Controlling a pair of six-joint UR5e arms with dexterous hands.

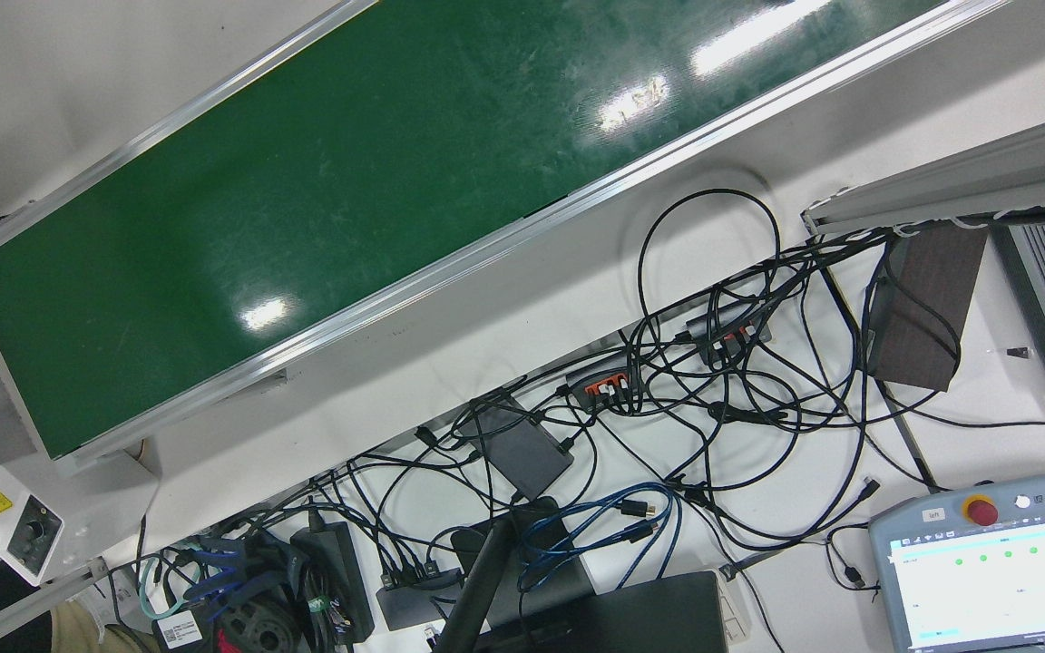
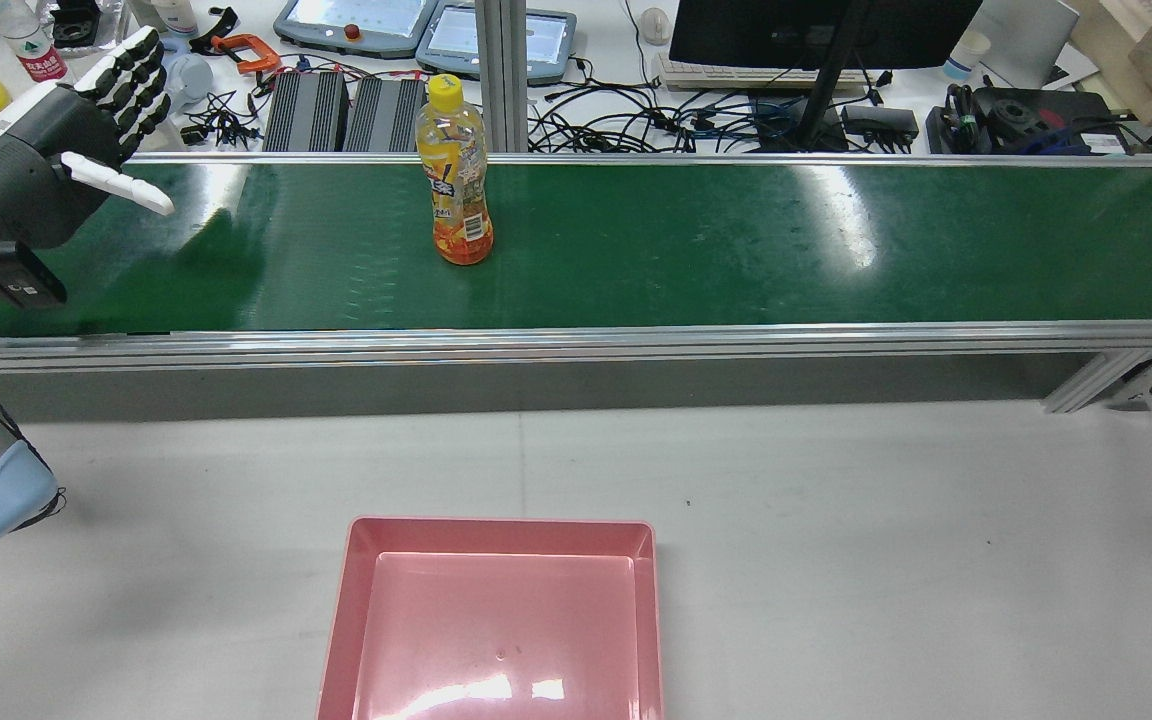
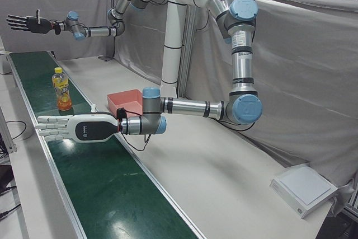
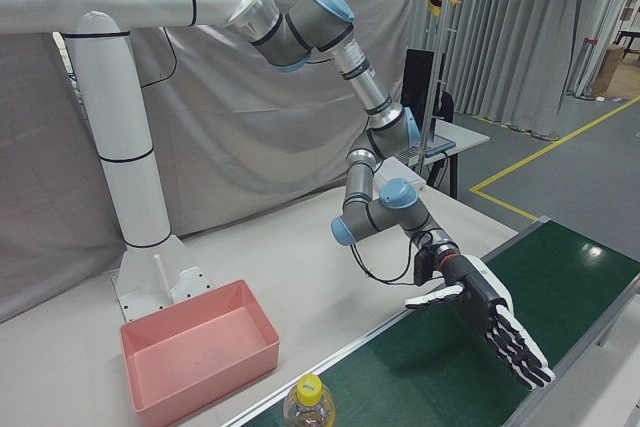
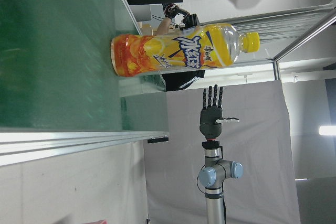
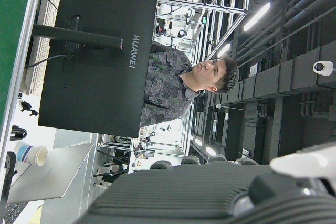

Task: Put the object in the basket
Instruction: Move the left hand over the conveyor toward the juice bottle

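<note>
An orange drink bottle (image 2: 456, 185) with a yellow cap stands upright on the green conveyor belt (image 2: 786, 250). It also shows in the left-front view (image 3: 61, 89), the right-front view (image 4: 308, 402) and the left hand view (image 5: 178, 53). My left hand (image 2: 66, 150) hovers open and empty over the belt's left end, well apart from the bottle; it shows flat in the left-front view (image 3: 72, 129) and the right-front view (image 4: 485, 327). My right hand (image 3: 25, 23) is open, raised high beyond the bottle at the far end. The pink basket (image 2: 501, 525) sits empty on the white table.
Behind the belt lies a bench with cables (image 1: 713, 399), teach pendants (image 2: 356, 20), a monitor (image 2: 816, 30) and an upright aluminium post (image 2: 501, 70). The white arm column (image 4: 130, 187) stands behind the basket (image 4: 200, 347).
</note>
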